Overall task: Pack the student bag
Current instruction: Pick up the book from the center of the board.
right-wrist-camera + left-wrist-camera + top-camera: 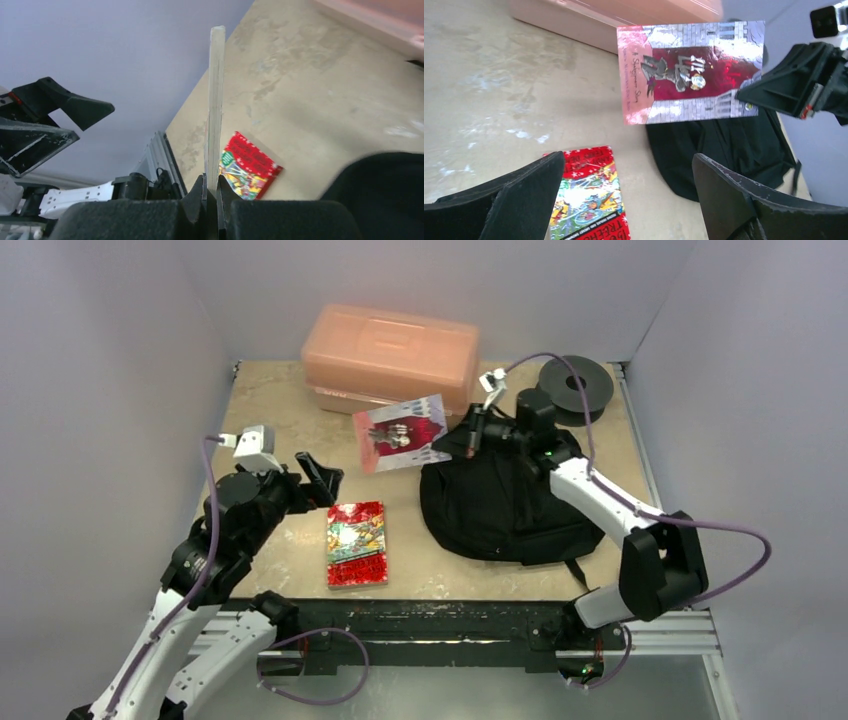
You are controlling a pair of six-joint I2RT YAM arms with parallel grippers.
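A thin pink-and-silver book (402,433) is pinched at its edge by the right gripper (212,192), beside the student bag (500,505). Left gripper (629,165) fingers are spread wide; nothing is held.

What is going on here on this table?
The right arm has its jaws shut on a thin red and silver book, held in the air beside the black student bag lying on the table. The left arm has its jaws open near a second book, flat on the table. Neither book is in the bag yet.
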